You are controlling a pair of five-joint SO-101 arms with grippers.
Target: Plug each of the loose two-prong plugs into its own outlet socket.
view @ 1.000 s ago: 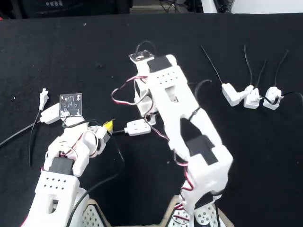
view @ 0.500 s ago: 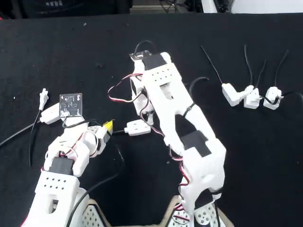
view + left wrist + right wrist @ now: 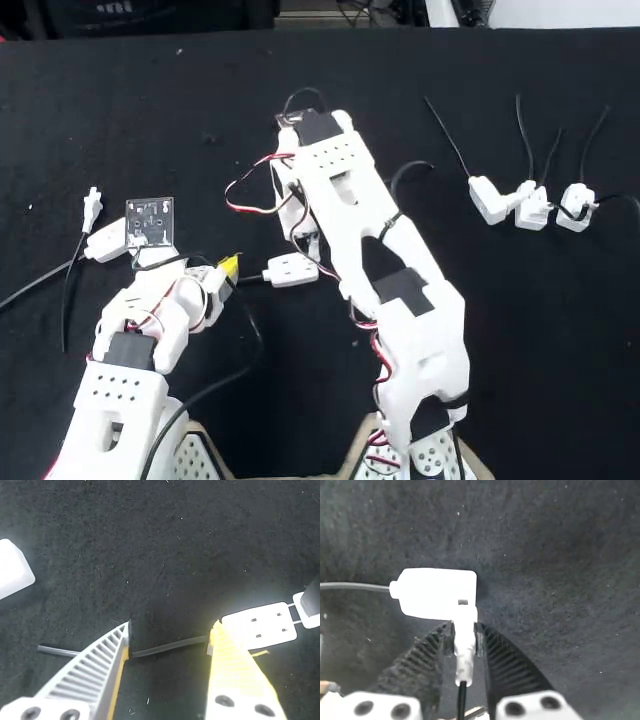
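A white outlet socket block (image 3: pixel 290 268) lies mid-table, its black cable (image 3: pixel 165 648) running toward my left arm. My left gripper (image 3: pixel 169 630) is open just beside the block (image 3: pixel 260 625), and the cable crosses the gap between its grey and yellow fingers (image 3: pixel 235 670). My right gripper (image 3: pixel 464 630) is shut on a white two-prong plug (image 3: pixel 464 639) whose front end meets the side of the block (image 3: pixel 437 592). In the high view the right arm (image 3: pixel 340 190) hangs over the block's far end and hides that plug. Three white socket blocks with plugs (image 3: pixel 532 208) and black leads lie at the right.
A white socket piece (image 3: pixel 105 240) and a small white plug (image 3: pixel 92 205) sit at the left near my left arm. Black cloth covers the table. Open cloth lies between the middle block and the blocks on the right.
The right arm's links have swung a little to the left over the block. The left arm and the socket block have stayed put.
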